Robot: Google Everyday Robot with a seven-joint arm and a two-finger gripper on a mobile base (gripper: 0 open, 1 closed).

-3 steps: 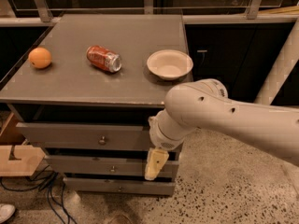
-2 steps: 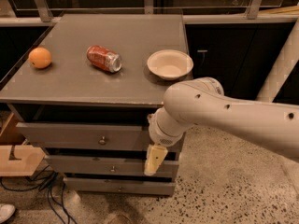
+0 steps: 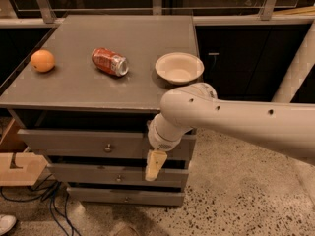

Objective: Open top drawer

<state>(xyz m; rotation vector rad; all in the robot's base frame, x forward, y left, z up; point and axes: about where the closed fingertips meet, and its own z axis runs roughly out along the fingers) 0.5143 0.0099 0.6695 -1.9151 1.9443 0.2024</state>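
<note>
The hand has edged slightly left and downward over the last second. It now hangs at the lower edge of the top drawer, to the right of its round knob and not touching it. I cannot tell whether the hand is clenched or released. The drawer looks shut, so the reach seems barely begun. The grey bench carries an orange, a toppled red can and an empty bowl. Speckled floor lies below, with dark cabinets to the right.
</note>
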